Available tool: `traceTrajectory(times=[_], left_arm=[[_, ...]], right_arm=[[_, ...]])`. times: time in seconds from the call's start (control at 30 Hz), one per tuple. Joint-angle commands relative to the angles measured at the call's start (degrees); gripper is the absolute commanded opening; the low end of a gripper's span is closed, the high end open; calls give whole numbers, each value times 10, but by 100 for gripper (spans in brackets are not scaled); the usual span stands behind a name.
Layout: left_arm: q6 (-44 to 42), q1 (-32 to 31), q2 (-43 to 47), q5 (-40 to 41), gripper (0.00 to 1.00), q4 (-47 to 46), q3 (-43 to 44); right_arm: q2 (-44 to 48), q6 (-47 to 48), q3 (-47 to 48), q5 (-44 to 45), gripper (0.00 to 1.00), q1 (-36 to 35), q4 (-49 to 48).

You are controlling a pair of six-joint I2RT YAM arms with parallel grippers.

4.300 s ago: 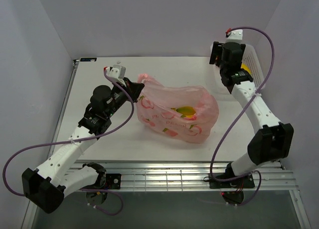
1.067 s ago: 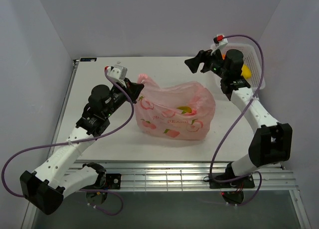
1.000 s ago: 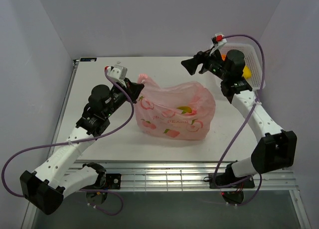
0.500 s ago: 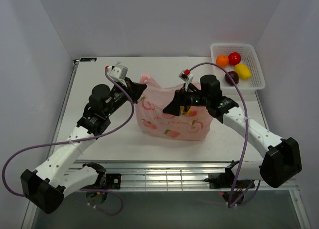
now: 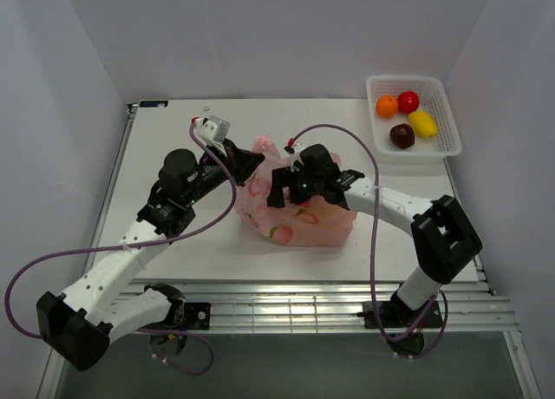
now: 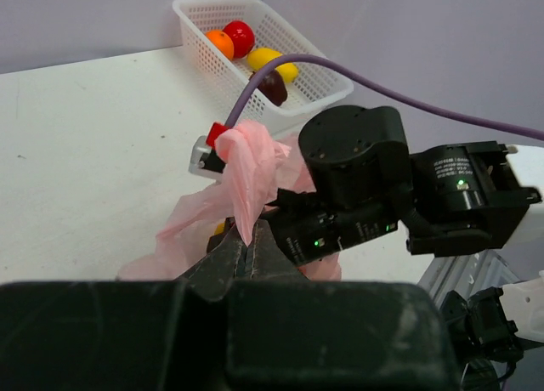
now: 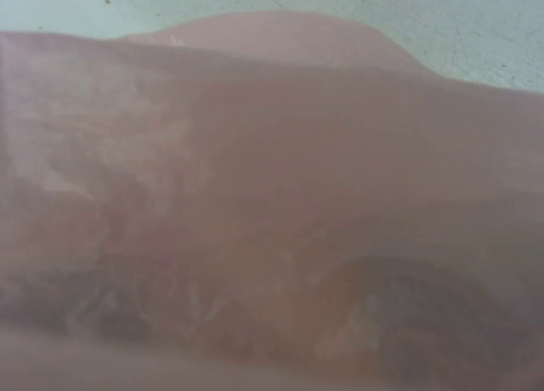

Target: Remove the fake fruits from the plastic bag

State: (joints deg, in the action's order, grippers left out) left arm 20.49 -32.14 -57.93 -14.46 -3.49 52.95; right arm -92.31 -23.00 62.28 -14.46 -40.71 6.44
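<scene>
The left pincer point(image 6: 249, 245) is pressed together on a twisted handle point(image 6: 248, 166) of the pink plastic bag point(image 5: 299, 219) and holds it up off the counter point(image 5: 173, 243). In the top view this pincer point(image 5: 249, 160) sits at the bag's left end, where the thin film is bunched into a peak. The bag lies crumpled near the middle of the counter, its peach prints facing the near edge.

The right pincer point(image 5: 279, 189) is pushed down into the top of the bag from the right side. Its fingers are sunk in the plastic, and they are spread. The right wrist view shows only blurred pink film close against the lens, with a strip of pale counter above it. In the left wrist view a small patch of yellow point(image 6: 221, 228) shows low in the bag beside the pincer, too little to name.

Well beyond the bag, at the far right corner of the counter, stands a white lattice basket point(image 5: 413, 78). In it lie four fake fruits: an orange fruit point(image 5: 386, 106) and a red fruit point(image 5: 408, 101) side by side at the far end, then a yellow fruit point(image 5: 422, 123) and a dark purple fruit point(image 5: 401, 135) nearer.
</scene>
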Motion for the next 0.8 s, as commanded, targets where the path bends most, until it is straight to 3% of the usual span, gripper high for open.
traceTrajectory(times=[0.0, 0.07, 0.27, 0.43, 0.6, 0.77], left_arm=[[7, -5, 3, -14, 0, -27, -1], [8, -6, 5, -14, 0, -27, -2], [2, -10, 6, 2, 0, -22, -4], [-3, -11, 9, 11, 0, -21, -7], [-5, -12, 17, 15, 0, -22, -11], [-4, -15, 22, 11, 0, -22, -10]], right_arm=[[-18, -4, 19, 140, 90, -29, -41], [-30, 6, 20, 189, 90, -43, -49], [-30, 31, 34, 178, 90, -55, 3], [70, 66, 0, 104, 90, -55, -1], [165, 3, -40, 140, 90, -39, -3], [172, -59, -56, 125, 90, -3, -13]])
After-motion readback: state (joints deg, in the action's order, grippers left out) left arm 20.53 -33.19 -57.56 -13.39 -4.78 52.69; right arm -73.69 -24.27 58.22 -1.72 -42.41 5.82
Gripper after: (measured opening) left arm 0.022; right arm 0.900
